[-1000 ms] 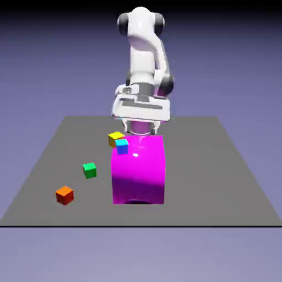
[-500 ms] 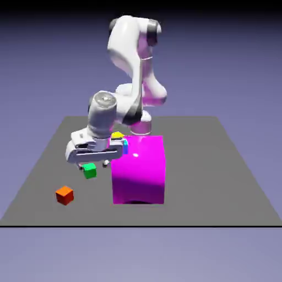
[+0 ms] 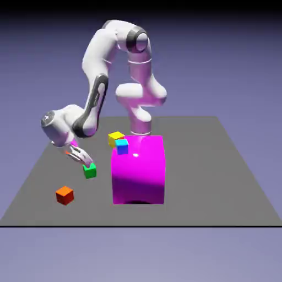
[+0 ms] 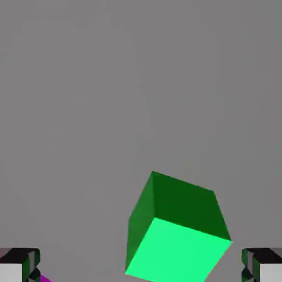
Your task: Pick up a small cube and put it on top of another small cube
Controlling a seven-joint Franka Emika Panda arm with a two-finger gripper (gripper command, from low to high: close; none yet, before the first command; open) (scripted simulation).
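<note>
Nearest the camera in the exterior view, the orange cube sits on the grey surface toward the exterior view's left, well apart from everything else. Just behind and to the right of it lies the small green cube, flat on the surface and near the left face of the big magenta block.

The pincer hangs tilted right at the green cube, coming in from the exterior view's left — its tips reach the cube's upper left edge, though from this view it is hard to tell whether they touch it. In the hand view the green cube shows large between the two grey fingertips, which stand wide apart at the bottom corners with clear grey surface between each tip and the cube; the pincer is spread open and has hold of nothing.

Behind the green cube, a yellow cube and a cyan cube sit close together by the magenta block's upper left corner — whether they touch cannot be told. Farthest back, the white arm arches up and over from its base behind the magenta block.
</note>
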